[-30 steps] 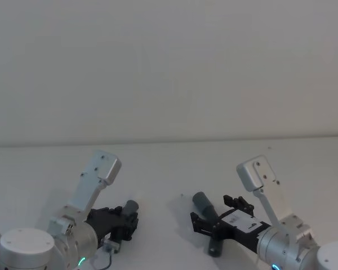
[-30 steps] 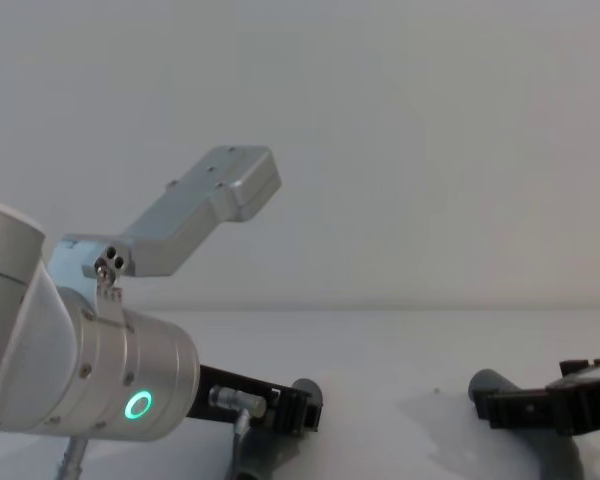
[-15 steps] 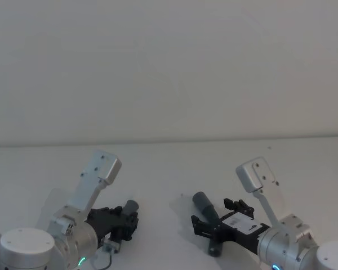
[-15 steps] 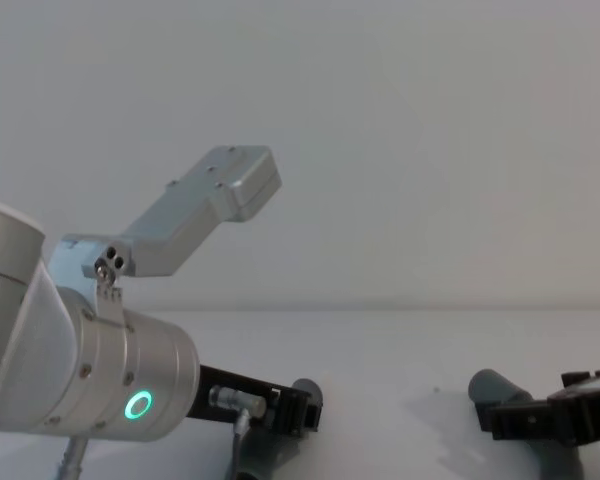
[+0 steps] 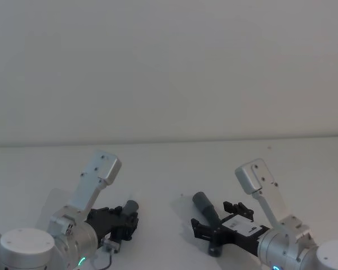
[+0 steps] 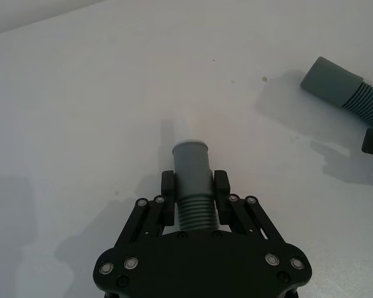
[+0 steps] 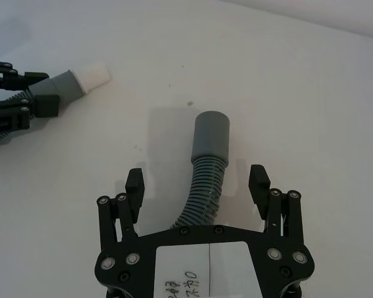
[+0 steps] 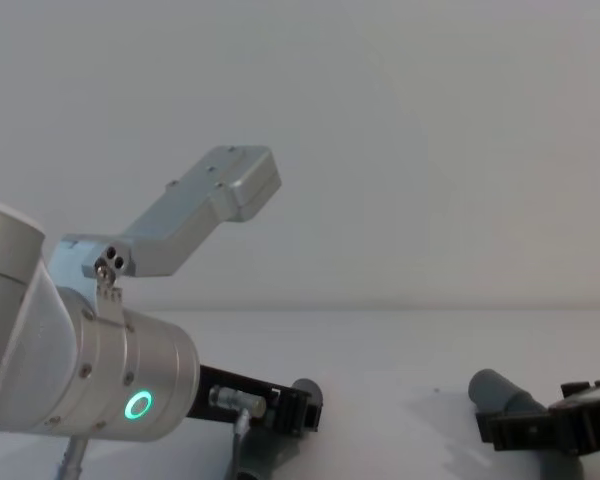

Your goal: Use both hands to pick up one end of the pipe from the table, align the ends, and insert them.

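My left gripper [image 6: 194, 186]: jaws clamped on pipe [image 6: 194, 214], on ribs just behind one cuff [image 6: 192, 161]. That end secured. My right gripper [image 7: 196, 179]: jaws apart, straddling ribbed stretch behind other cuff [image 7: 211, 133], not touching it. This end lies on table [image 7: 298, 93]. Two cuffs well apart. Judgement: pickup half done. Remaining: close right, lift, line up mouths, push together.

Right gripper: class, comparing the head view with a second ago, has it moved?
Yes. The right gripper has drawn back toward the view's lower edge, away from the cuff, which stayed put on the table.
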You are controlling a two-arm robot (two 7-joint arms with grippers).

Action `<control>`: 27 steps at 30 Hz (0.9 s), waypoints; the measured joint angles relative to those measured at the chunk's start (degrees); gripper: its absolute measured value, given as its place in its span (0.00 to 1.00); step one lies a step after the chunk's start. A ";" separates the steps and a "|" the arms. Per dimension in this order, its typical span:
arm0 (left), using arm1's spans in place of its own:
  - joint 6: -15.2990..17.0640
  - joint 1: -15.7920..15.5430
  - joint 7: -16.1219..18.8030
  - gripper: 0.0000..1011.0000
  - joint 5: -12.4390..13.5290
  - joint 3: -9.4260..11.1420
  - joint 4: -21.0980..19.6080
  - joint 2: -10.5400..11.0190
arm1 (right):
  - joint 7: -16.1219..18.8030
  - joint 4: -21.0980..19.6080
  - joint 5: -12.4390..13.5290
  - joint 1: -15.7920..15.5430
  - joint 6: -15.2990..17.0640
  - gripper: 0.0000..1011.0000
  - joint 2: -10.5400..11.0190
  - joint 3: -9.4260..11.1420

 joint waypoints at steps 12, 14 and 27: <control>0.00 0.00 0.00 0.36 0.00 0.00 0.00 0.00 | 0.79 -0.03 -0.30 0.00 0.95 0.99 -0.04 0.11; 0.00 0.00 0.00 0.36 0.00 0.00 0.00 0.00 | 0.90 -0.04 -0.39 0.00 1.11 0.99 -0.07 0.11; 0.00 0.00 0.00 0.36 0.00 0.00 0.00 -0.01 | 1.55 0.09 -0.87 0.16 1.71 0.99 -0.34 0.10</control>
